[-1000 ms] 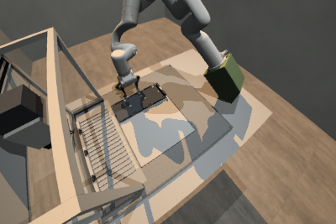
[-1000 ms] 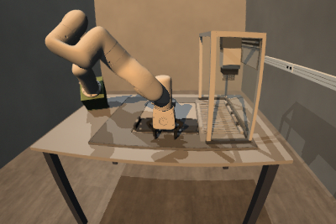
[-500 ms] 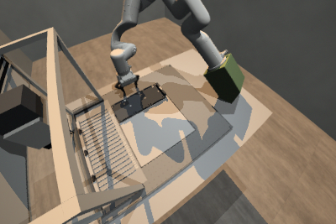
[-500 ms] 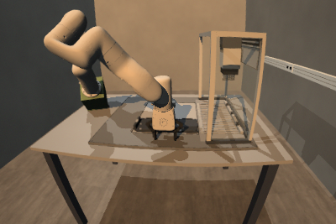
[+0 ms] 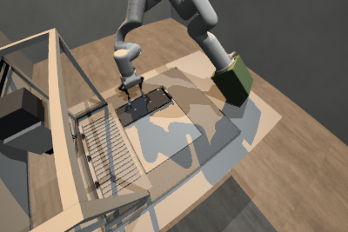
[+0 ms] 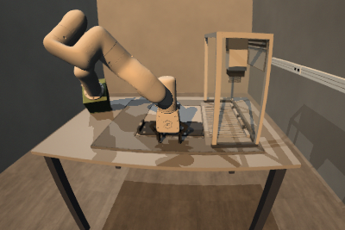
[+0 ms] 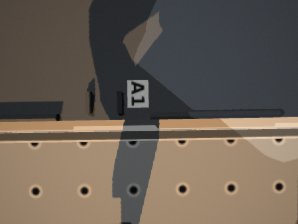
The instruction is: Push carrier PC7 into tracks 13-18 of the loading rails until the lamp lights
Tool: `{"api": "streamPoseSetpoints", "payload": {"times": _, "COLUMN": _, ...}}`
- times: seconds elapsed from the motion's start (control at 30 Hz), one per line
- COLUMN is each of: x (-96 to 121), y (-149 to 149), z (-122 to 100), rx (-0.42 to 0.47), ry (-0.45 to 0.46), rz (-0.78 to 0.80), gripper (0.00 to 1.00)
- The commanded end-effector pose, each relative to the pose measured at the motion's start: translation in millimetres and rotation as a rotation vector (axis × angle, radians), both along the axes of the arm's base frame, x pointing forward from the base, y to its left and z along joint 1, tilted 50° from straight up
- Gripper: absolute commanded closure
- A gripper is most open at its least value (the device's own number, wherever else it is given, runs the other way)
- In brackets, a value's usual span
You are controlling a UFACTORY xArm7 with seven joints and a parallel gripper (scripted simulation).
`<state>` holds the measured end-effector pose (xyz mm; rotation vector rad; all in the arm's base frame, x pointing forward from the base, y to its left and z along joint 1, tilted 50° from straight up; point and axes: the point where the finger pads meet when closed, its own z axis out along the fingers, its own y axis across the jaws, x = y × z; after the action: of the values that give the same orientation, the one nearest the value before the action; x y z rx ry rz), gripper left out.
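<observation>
The carrier (image 5: 152,101) (image 6: 196,129) is a flat dark plate lying on the mat in front of the near end of the loading rails (image 5: 109,149) (image 6: 226,120), outside the tracks. My gripper (image 5: 131,91) (image 6: 169,139) is open and empty, pointing straight down low at the middle of the carrier's outer long side. The fingers do not show in the wrist view. That view shows a white tile marked A1 (image 7: 138,93), a pale bar and a pale perforated surface (image 7: 205,170) below it. Three small dark knobs (image 5: 83,136) sit along the far side of the rails; none looks lit.
A tall beam frame (image 5: 58,115) (image 6: 217,88) stands over the rails, with a dark box (image 5: 22,119) (image 6: 237,59) hanging inside it. The arm's green base block (image 5: 232,80) (image 6: 95,98) is at the table's far corner. A grey mat (image 5: 209,115) covers the table's middle.
</observation>
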<state>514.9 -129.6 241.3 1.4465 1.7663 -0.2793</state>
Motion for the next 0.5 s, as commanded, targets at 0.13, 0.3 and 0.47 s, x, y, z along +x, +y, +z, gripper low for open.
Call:
{"api": "streamPoseSetpoints", "payload": {"times": 0.13, "x": -3.6, "y": 7.4, "z": 7.2, "rx": 0.0, "ry": -0.002, "rz": 0.003, "gripper": 0.0}}
{"api": "streamPoseSetpoints", "payload": {"times": 0.3, "x": -7.3, "y": 12.6, "z": 12.5, "rx": 0.0, "ry": -0.002, "rz": 0.003, "gripper": 0.0}}
{"api": "streamPoseSetpoints", "payload": {"times": 0.47, "x": -11.0, "y": 17.8, "z": 17.9, "rx": 0.0, "ry": -0.002, "rz": 0.003, "gripper": 0.0}}
